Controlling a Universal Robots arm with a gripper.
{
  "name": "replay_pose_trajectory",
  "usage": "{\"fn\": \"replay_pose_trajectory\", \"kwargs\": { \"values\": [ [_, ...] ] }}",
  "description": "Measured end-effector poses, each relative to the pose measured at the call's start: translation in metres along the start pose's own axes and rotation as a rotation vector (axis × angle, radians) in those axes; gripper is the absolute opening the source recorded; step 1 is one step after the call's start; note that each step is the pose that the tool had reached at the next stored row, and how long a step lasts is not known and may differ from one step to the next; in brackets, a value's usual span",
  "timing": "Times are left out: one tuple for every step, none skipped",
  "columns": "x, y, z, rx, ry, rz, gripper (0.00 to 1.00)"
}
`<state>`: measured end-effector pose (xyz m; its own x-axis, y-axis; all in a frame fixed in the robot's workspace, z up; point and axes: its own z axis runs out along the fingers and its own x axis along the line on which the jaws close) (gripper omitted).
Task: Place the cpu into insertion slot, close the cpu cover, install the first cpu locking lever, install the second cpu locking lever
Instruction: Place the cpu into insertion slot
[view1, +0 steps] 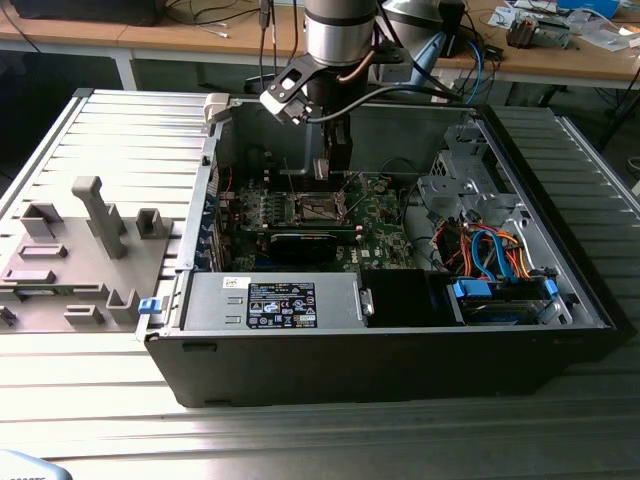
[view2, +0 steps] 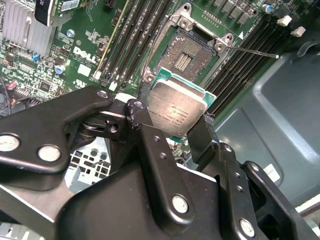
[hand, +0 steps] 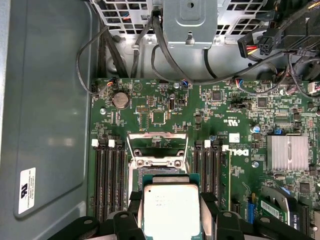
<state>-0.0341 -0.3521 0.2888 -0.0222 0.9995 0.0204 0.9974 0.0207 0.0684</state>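
we see the gripper (view2: 170, 124) down inside the open computer case (view1: 400, 350), its black fingers (view2: 200, 137) closed on the chip (view2: 177, 106), one on each of two opposite edges. the chip's dull silver top faces the camera in both wrist views, with a green rim showing round it. it hangs over the green board (hand: 225, 115), just beside the socket (view2: 184, 57) and not seated in it. the socket lies uncovered, its dark square bed of contacts bare inside a silvery rim. in the first wrist view the cover (hand: 157, 135), a thin metal frame with a wide window, appears swung up just past the chip. a thin wire lever (view2: 255, 51) juts out from the socket over the long memory slots (view2: 235, 65). in the exterior view the arm (view1: 340, 30) reaches straight down into the case, above the middle of the board.
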Motion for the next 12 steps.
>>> {"fn": "replay_pose_trajectory", "kwargs": {
  "values": [
    [0.0000, -0.0001, 0.0002, 0.0000, 0.0000, 0.000, 0.55],
    [0.0000, -0.0001, 0.0003, 0.0000, 0.0000, 0.000, 0.55],
    [0.0000, -0.0002, 0.0005, 0.0000, 0.0000, 0.000, 0.55],
    [0.0000, -0.0002, 0.0005, 0.0000, 0.0000, 0.000, 0.55],
    [0.0000, -0.0002, 0.0006, 0.0000, 0.0000, 0.000, 0.55],
    [0.0000, -0.0004, 0.0010, 0.0000, 0.0000, 0.000, 0.55],
    [0.0000, -0.0005, 0.0013, 0.0000, 0.0000, 0.000, 0.55],
    [0.0000, -0.0007, 0.0017, 0.0000, 0.0001, 0.000, 0.55],
    [0.0000, -0.0009, 0.0021, 0.0000, 0.0000, 0.000, 0.55],
    [0.0000, -0.0010, 0.0024, 0.0000, 0.0000, 0.000, 0.55],
    [0.0000, -0.0011, 0.0026, 0.0000, 0.0000, 0.000, 0.55],
    [0.0000, -0.0011, 0.0027, 0.0000, 0.0000, 0.000, 0.55]
  ]
}}
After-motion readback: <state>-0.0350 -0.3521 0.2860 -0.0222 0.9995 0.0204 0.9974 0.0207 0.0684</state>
